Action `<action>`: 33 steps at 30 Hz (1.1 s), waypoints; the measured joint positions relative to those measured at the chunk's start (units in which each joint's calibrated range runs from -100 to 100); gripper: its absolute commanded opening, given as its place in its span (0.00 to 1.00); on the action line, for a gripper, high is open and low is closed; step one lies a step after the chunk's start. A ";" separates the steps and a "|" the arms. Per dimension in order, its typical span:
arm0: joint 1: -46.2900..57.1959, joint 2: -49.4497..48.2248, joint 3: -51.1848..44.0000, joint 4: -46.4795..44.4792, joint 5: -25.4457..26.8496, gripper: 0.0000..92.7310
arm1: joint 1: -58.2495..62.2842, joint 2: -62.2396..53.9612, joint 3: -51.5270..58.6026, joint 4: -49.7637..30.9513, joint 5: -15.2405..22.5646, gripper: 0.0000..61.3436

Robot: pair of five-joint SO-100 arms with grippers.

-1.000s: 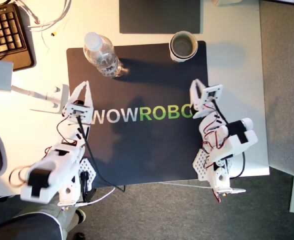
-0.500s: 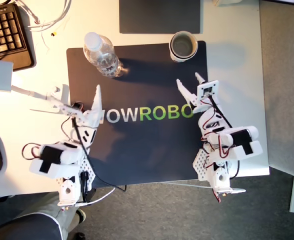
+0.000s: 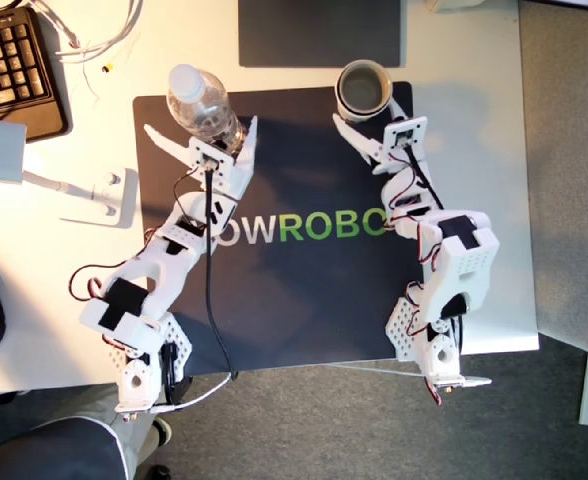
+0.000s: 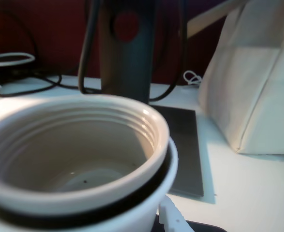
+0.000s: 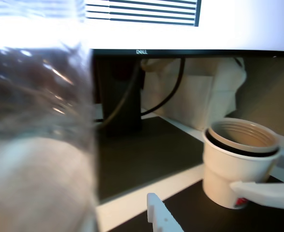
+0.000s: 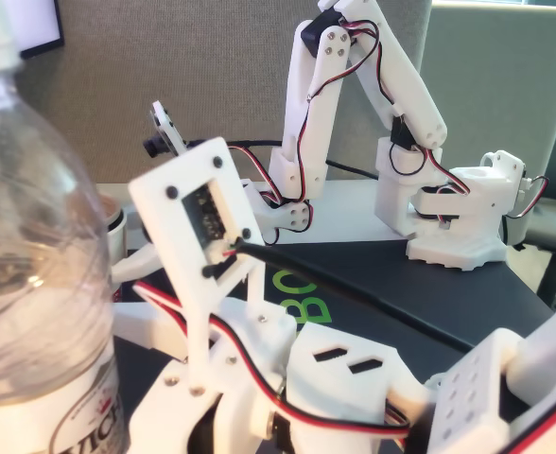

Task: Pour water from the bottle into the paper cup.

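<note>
Upright at the upper left of the exterior view: the bottle (image 3: 206, 108), standing on the dark mat (image 3: 304, 300). Spread wide around its base, my first gripper (image 3: 202, 140), fingers apart and not yet clamped. Further right, near the mat's upper right corner in the same view, the paper cup (image 3: 365, 90), upright. Just below it, my second gripper (image 3: 366, 138), fingers open beside the cup wall.
</note>
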 measured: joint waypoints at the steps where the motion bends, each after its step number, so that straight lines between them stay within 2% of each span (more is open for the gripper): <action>1: -0.74 0.00 -0.82 0.57 -0.24 0.90 | 0.00 1.05 -2.52 1.05 0.00 0.70; 9: -3.89 0.00 -1.45 0.90 -1.51 0.88 | 0.00 9.15 -19.89 9.33 0.00 0.68; 11: -4.08 0.00 -1.45 0.90 -1.90 0.86 | 0.00 9.32 -22.95 11.92 -0.05 0.64; 12: -4.08 0.00 -1.45 1.06 -2.05 0.76 | 0.00 9.32 -23.58 12.57 -0.05 0.54; 13: -4.26 0.00 -1.45 1.55 -2.30 0.59 | 0.00 9.32 -24.39 13.54 -0.05 0.48; 14: -4.36 0.00 -1.45 1.63 -2.30 0.25 | 0.00 9.32 -24.48 13.79 -0.05 0.33; 15: -4.45 0.00 -1.45 2.12 -2.30 0.07 | 0.00 9.32 -24.48 13.87 -0.05 0.19; 16: -4.63 0.00 -1.45 2.52 -2.30 0.00 | 0.00 9.32 -24.48 13.87 -0.10 0.08; 18: -5.47 0.00 -1.45 2.52 -2.44 0.00 | 0.00 9.32 -24.48 14.03 -0.63 0.00; 21: -6.30 0.00 -1.45 2.52 -2.34 0.00 | 0.00 8.37 -22.05 14.19 -1.95 0.00; 24: -7.32 -1.66 -2.54 4.23 -4.79 0.00 | -0.60 -0.96 -10.08 14.11 -2.64 0.00; 29: -8.06 -12.28 -19.12 22.79 -10.84 0.00 | -11.99 -32.59 26.28 6.41 0.00 0.00; 31: -7.88 -13.85 -23.38 27.19 -13.19 0.00 | -15.68 -38.78 32.13 6.16 0.44 0.00; 33: -5.56 -17.86 -29.72 36.87 -20.90 0.00 | -20.88 -46.88 39.24 6.16 0.78 0.00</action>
